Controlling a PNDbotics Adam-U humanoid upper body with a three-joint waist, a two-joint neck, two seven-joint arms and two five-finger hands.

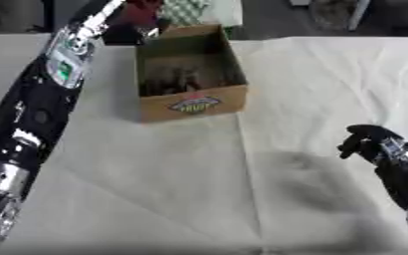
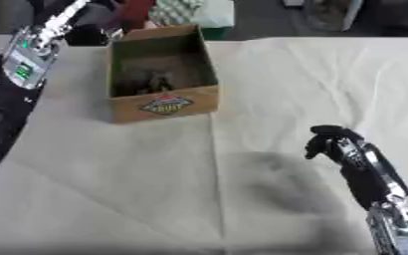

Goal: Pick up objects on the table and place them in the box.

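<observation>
In the left eye view, the cardboard box (image 1: 190, 74) stood open toward the far side of the cloth-covered table (image 1: 242, 199), a printed label on its near wall. Something dark lay inside on its floor, too dim to name. The left arm (image 1: 42, 99) ran up along the box's left side and past its far-left corner, where the left hand (image 1: 138, 20) sat against something red. I could not tell whether its fingers were curled or straight, nor whether it held the red thing. Well nearer than the box and off to its right, the right hand (image 1: 368, 142) hung over bare cloth with fingers open and nothing in them.

In the right eye view, the box (image 2: 159, 69) showed the same dark contents, and the left arm's wrist reached the far-left corner beside the red shape (image 2: 134, 12); the hand itself was barely visible there. The right hand (image 2: 329, 142) was plain: open and empty, well clear of the box's near-right corner.

My guess was that the left hand was drawing away from the box, since no loose object showed on the cloth nearer than the box. The next move would call for taking the left hand away to the left, clear of the box, without knocking the wall. Room looked generous: the cloth near and right of the box was open. Behind the box the table edge was close and clutter crowded it.
</observation>
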